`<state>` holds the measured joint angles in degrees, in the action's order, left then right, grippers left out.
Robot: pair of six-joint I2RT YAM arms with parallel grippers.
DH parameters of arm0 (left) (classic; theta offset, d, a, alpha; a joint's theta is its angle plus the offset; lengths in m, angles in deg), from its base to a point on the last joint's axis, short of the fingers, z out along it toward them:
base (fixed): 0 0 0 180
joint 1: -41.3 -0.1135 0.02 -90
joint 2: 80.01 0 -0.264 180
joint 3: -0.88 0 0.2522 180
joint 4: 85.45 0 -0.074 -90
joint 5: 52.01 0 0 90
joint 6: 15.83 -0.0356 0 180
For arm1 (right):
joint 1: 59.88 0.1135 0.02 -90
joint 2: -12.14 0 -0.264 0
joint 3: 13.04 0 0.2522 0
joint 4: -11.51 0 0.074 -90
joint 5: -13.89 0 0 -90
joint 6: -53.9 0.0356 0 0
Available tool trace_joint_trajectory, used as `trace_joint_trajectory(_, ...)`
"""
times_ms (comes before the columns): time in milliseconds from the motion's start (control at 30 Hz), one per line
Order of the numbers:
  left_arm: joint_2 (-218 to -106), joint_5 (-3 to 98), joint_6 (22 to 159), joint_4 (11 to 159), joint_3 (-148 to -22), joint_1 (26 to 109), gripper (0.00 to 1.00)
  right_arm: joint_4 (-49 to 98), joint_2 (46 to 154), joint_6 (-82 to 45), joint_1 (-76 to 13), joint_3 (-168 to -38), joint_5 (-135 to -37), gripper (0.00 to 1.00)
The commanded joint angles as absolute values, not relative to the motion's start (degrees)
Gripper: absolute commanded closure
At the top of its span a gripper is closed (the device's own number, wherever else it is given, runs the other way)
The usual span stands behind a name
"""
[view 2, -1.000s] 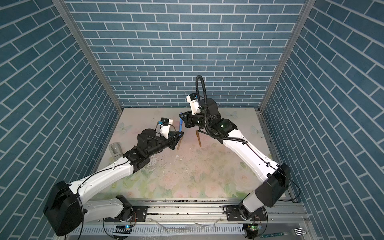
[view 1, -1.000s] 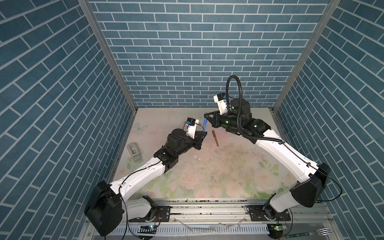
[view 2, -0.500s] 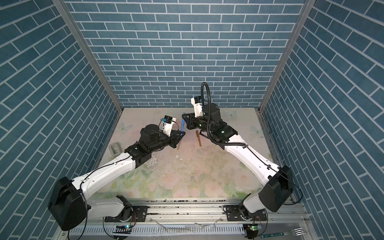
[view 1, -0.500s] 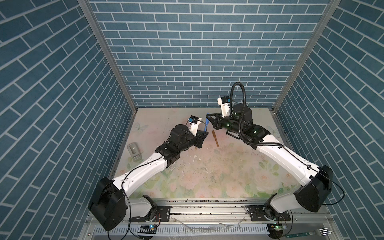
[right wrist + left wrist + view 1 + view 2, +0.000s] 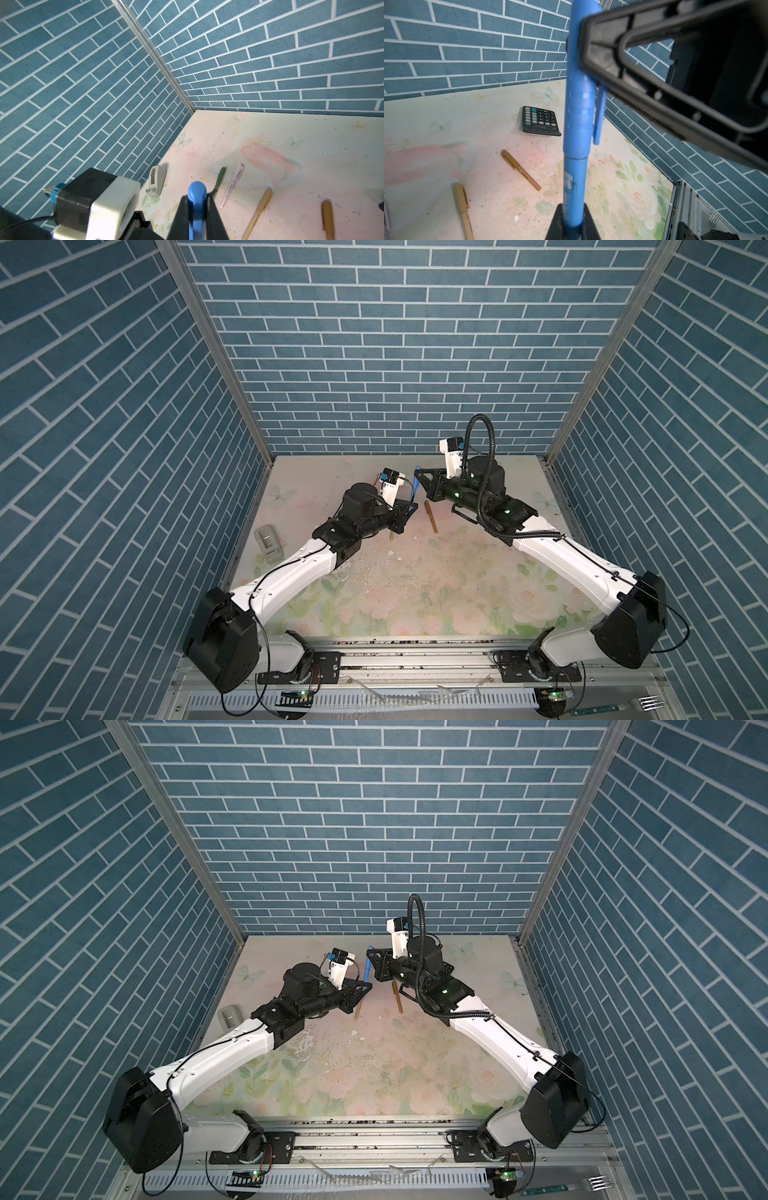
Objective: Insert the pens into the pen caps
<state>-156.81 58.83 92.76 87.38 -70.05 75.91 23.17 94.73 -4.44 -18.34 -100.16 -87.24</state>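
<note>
The blue pen (image 5: 575,182), with its blue cap (image 5: 579,104) on, stood upright above the flowered table (image 5: 446,124), near the table's middle, between the two arms. The left gripper (image 5: 572,212) was clamped on the barrel's lower end, while the right gripper (image 5: 196,199) pinched the cap's top. A green pen (image 5: 219,180), a pink-white pen (image 5: 231,185), a tan pen (image 5: 463,209) and a brown pen (image 5: 521,169) lay on the table below, near a calculator (image 5: 540,120).

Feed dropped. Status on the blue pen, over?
Left hand shut on blue pen. Right hand shut on blue cap, seated over the tip. Other pens lie below.
</note>
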Motion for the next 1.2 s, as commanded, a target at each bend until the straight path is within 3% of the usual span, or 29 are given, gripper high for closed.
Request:
trace_joint_trajectory(0,-155.8,50.9,95.0,103.2,-77.6,71.5,1.00,40.0,95.2,-2.3,-15.3,-96.0,-96.9,1.00)
trace_joint_trajectory(167,-155.9,51.8,94.7,102.8,-77.5,71.3,1.00,39.4,96.2,-1.9,-15.0,-96.6,-98.0,1.00)
trace_joint_trajectory(433,-157.2,58.8,95.1,100.8,-73.5,71.3,1.00,37.5,95.9,-0.7,-15.3,-103.5,-94.7,0.89)
trace_joint_trajectory(700,-155.3,59.6,97.2,102.9,-66.1,71.3,1.00,39.2,96.8,-3.4,-15.4,-116.3,-91.7,0.64)
trace_joint_trajectory(1033,-151.8,63.1,96.4,108.9,-61.8,71.3,1.00,42.1,80.9,-7.3,-16.1,-102.8,-73.7,0.61)
trace_joint_trajectory(1167,-152.1,64.4,97.6,110.3,-62.1,71.3,1.00,45.6,76.5,-2.7,-20.2,-98.3,-70.8,0.60)
